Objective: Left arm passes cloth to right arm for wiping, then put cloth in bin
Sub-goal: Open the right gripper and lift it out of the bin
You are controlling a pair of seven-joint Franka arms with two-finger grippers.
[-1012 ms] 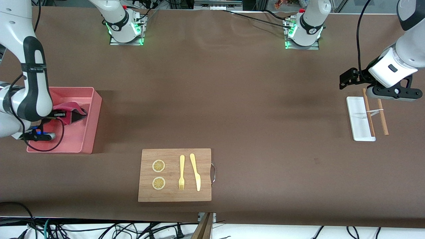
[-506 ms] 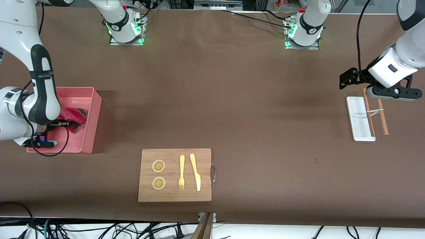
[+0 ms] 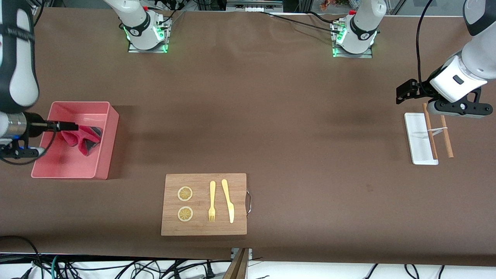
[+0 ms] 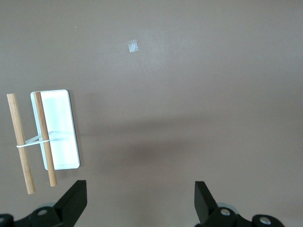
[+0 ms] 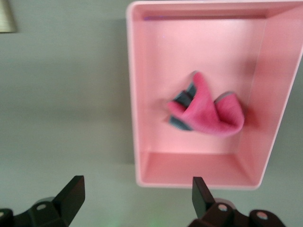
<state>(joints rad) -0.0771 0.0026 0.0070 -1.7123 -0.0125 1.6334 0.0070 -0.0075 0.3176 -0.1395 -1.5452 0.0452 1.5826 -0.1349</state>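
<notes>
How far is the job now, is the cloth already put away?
Done: the cloth lies crumpled in the bin, free of any grip. In hand: the right tool is open and raised above the bin, empty. The left tool waits open by the white tray at its end of the table. Left: nothing visible, apart from perhaps parking the right arm.

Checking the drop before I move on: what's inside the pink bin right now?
Only the cloth, crumpled loose on the floor of the bin, pink with grey showing at its folds. Whatever lies under the cloth is covered. The open right gripper is above, holding nothing.
</notes>
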